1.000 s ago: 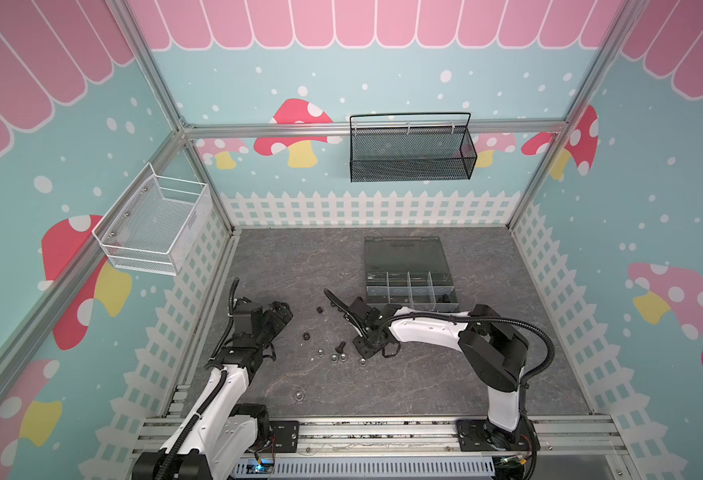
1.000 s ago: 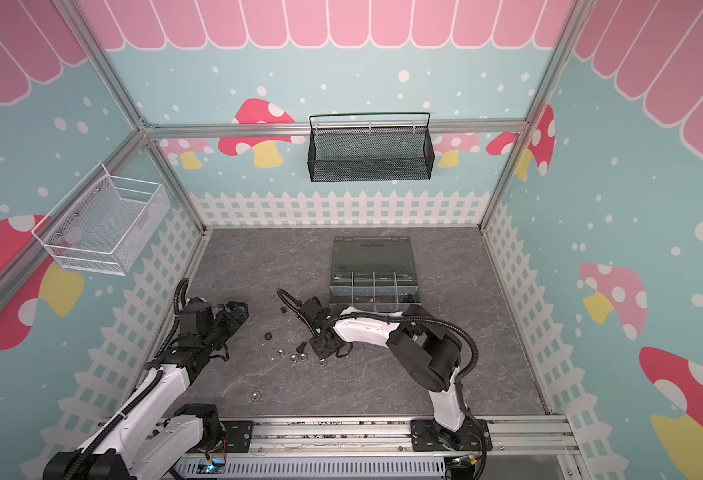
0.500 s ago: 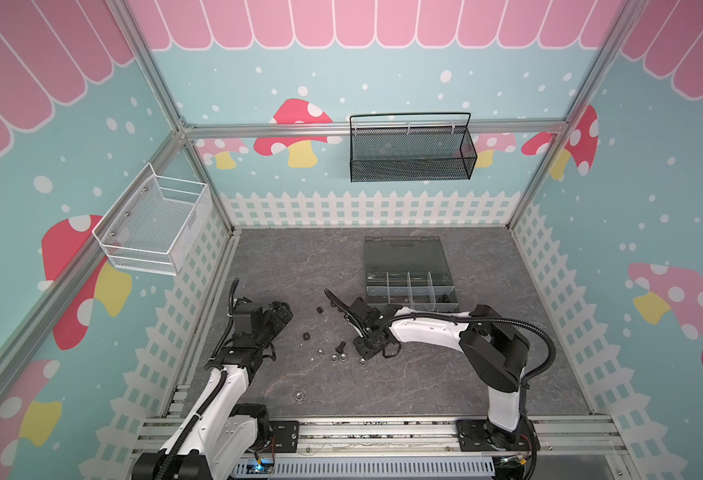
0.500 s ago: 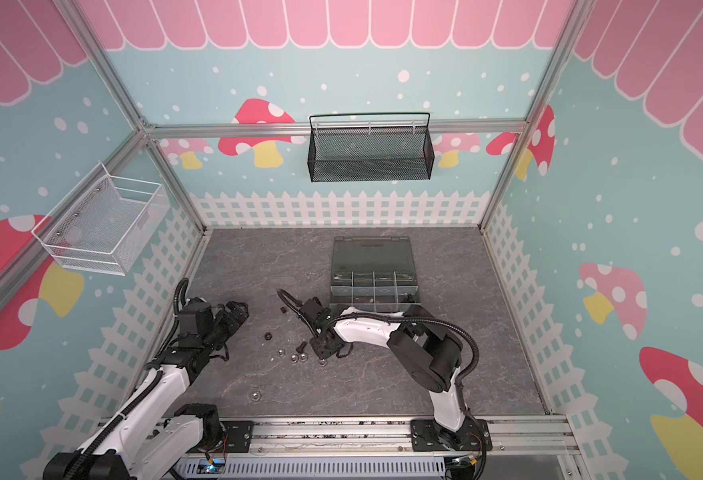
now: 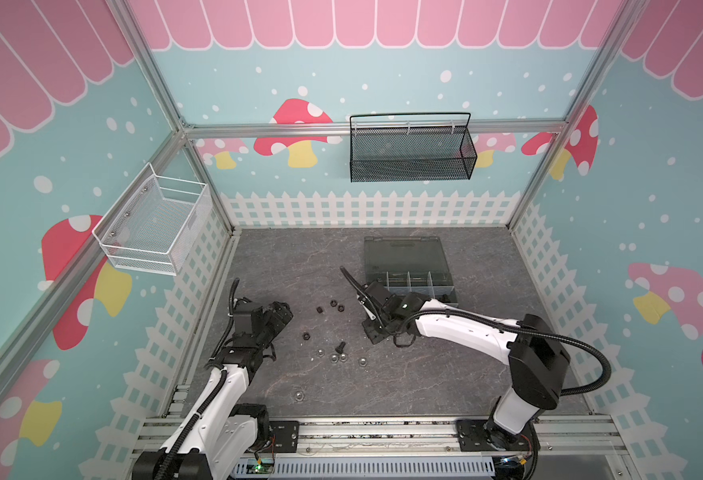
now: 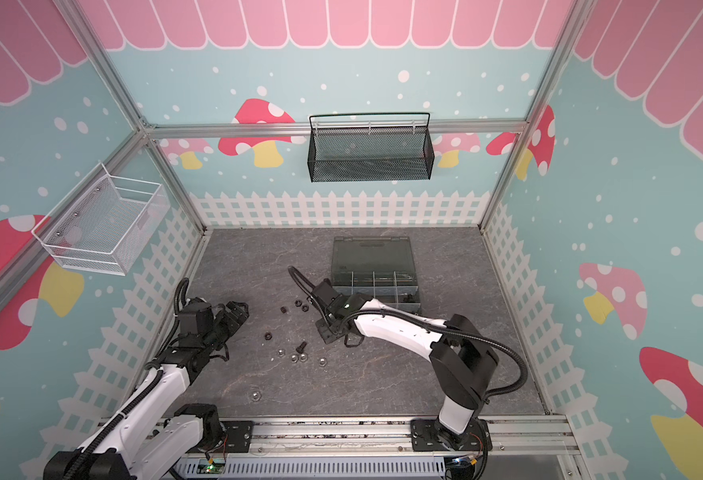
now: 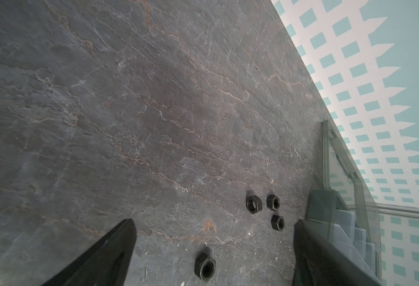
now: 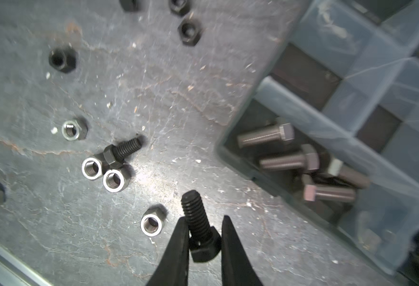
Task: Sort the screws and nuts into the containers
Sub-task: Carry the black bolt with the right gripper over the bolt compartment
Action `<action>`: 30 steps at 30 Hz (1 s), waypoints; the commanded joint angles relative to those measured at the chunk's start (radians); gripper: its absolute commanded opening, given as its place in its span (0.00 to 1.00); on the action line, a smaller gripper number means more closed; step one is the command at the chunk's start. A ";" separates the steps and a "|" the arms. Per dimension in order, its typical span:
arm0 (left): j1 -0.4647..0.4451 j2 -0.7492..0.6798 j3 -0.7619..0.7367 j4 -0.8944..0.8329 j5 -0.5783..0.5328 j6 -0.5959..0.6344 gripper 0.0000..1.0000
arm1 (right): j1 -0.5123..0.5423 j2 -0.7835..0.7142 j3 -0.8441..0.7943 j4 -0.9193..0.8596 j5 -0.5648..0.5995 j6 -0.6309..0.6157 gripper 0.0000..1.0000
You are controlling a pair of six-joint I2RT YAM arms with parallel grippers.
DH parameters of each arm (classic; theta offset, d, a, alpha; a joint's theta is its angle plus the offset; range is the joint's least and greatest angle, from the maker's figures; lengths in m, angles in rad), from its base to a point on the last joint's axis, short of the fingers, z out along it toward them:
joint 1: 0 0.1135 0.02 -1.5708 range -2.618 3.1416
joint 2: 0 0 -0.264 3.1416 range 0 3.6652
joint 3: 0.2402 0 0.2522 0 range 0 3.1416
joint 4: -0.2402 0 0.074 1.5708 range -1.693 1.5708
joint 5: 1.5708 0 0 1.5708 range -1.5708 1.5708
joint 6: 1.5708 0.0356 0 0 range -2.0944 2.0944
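Jaws of the right gripper (image 8: 204, 220) stand nearly closed, clamped on a black screw (image 8: 195, 210); the grip falls at the hex head, and the threaded shank projects forward past the fingertips; the screw is clear of the table (image 5: 383, 374). In both top views this gripper (image 5: 372, 332) (image 6: 325, 332) sits low over the table, just beside the near left corner of the organizer box (image 5: 408, 253).

The left gripper (image 7: 214, 221) is spread fully wide and holds nothing; its fingers (image 7: 119, 245) touch no part; one black nut (image 7: 205, 266) lies on the table between them, and three more black nuts (image 7: 253, 204) lie in a close group further ahead. In a top view this gripper (image 5: 281, 313) is at the left side of the table, well apart from the box.

The box lies open, lid flat behind the tray; clear dividers split the tray into compartments; the corner compartment (image 8: 240, 153) nearest the right gripper contains several silver screws (image 8: 265, 136), lying on their sides.

Loose parts on the table: a second black screw (image 8: 121, 152) on its side, head touching two silver nuts (image 8: 92, 169); another silver nut (image 8: 151, 224) just beside the held screw; a fourth silver nut (image 8: 72, 130) near the group.
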 commanded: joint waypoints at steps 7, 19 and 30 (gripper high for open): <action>0.006 0.001 0.020 -0.003 -0.007 0.003 1.00 | -0.294 -0.150 -0.121 -0.002 0.013 -0.015 0.05; 0.006 -0.003 0.015 -0.004 -0.007 0.003 1.00 | -0.550 -0.147 -0.192 0.100 -0.020 -0.074 0.05; 0.005 -0.015 0.004 -0.009 -0.017 0.006 1.00 | -0.636 -0.027 -0.155 0.156 -0.068 -0.114 0.11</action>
